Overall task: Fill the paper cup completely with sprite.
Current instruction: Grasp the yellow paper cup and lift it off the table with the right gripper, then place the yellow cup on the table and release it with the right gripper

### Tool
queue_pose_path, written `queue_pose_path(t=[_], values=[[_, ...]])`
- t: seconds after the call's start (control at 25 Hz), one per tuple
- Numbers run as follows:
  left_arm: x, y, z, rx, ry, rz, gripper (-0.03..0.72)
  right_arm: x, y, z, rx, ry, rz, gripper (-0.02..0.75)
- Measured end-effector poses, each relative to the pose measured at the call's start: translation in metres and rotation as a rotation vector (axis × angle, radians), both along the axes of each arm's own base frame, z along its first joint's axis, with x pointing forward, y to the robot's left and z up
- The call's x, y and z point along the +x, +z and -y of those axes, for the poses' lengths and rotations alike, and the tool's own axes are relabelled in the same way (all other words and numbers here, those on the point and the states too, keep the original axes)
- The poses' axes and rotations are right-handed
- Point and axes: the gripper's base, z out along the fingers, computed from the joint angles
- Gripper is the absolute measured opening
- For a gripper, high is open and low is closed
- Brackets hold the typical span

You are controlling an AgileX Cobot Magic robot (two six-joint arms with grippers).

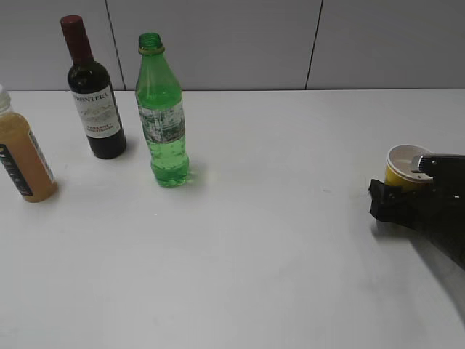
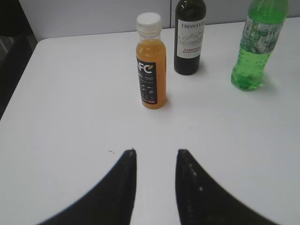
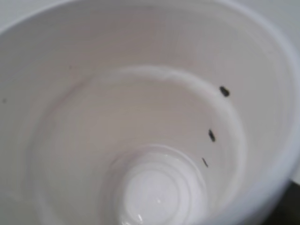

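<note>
Cup [image 3: 154,140] fills my right view, grip unclear; left gripper [image 2: 156,154] gapes empty; capped green bottle [image 1: 163,116], upper left, may topple.

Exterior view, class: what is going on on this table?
The right hand is at the small yellow paper cup near the table's right edge; whether it grips it is unclear. The cup looks empty. The tall green plastic sprite bottle stands capped and untouched, left of centre. The left hand hovers open, holding nothing.
</note>
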Motion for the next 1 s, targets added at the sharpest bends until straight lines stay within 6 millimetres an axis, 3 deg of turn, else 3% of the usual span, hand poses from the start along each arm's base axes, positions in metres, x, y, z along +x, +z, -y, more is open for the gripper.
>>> queue_pose_path(t=[0.24,0.48,0.64,0.84,1.0], values=[[0.000,0.000,0.000,0.000,0.000,0.000,0.230,0.000,0.000,-0.001,0.001,0.015,0.001,0.466],[0.000,0.000,0.000,0.000,0.000,0.000,0.230,0.001,0.004,-0.003,0.006,0.036,-0.003,0.464],[0.000,0.000,0.000,0.000,0.000,0.000,0.230,0.004,0.019,-0.006,0.011,0.058,0.035,0.463],[0.000,0.000,0.000,0.000,0.000,0.000,0.230,0.005,0.039,-0.018,0.014,0.206,0.106,0.463],[0.000,0.000,0.000,0.000,0.000,0.000,0.230,0.001,0.042,-0.030,0.012,0.350,0.116,0.463]])
